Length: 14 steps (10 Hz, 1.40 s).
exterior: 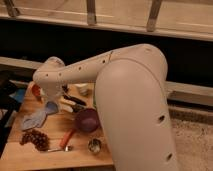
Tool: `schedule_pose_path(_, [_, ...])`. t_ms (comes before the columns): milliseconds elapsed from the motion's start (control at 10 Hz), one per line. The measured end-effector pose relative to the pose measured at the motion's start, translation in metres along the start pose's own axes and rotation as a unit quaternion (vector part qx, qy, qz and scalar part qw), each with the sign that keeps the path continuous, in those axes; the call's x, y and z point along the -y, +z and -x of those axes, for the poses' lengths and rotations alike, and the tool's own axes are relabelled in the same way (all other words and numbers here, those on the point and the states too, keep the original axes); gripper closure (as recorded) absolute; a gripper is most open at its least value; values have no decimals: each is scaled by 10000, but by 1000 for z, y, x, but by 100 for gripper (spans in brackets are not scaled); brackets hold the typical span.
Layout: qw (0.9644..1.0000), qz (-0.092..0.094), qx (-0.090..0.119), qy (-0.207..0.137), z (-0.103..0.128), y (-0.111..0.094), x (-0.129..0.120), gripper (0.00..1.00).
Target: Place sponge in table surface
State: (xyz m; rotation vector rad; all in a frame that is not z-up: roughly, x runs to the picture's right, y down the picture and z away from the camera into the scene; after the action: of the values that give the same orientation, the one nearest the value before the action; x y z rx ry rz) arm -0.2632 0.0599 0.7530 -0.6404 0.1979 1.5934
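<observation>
Small blue sponge [51, 106] beneath the gripper [48, 98], on the left of the tan table surface [55, 156].

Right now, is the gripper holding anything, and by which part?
Cannot be told: the gripper is shut, raised over the table's left side by the cloth, but the arm hides what it holds.

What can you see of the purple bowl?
The purple bowl is round, dark purple, smooth like plastic, standing upright on the table surface near the front middle. The white arm hides its right edge. An orange-handled utensil lies by its lower left and a small metal cup in front. The gripper, shut, is behind it, apart.
</observation>
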Motion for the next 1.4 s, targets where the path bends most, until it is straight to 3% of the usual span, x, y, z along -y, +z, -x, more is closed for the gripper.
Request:
schedule_pose_path(400, [9999, 102, -97, 91, -1, 12, 4, 100])
schedule_pose_path(800, [9988, 277, -349, 178, -6, 41, 8, 99])
schedule_pose_path(900, [9982, 323, -438, 245, -7, 52, 12, 94])
schedule_pose_path(1400, [9927, 566, -890, 589, -15, 95, 29, 44])
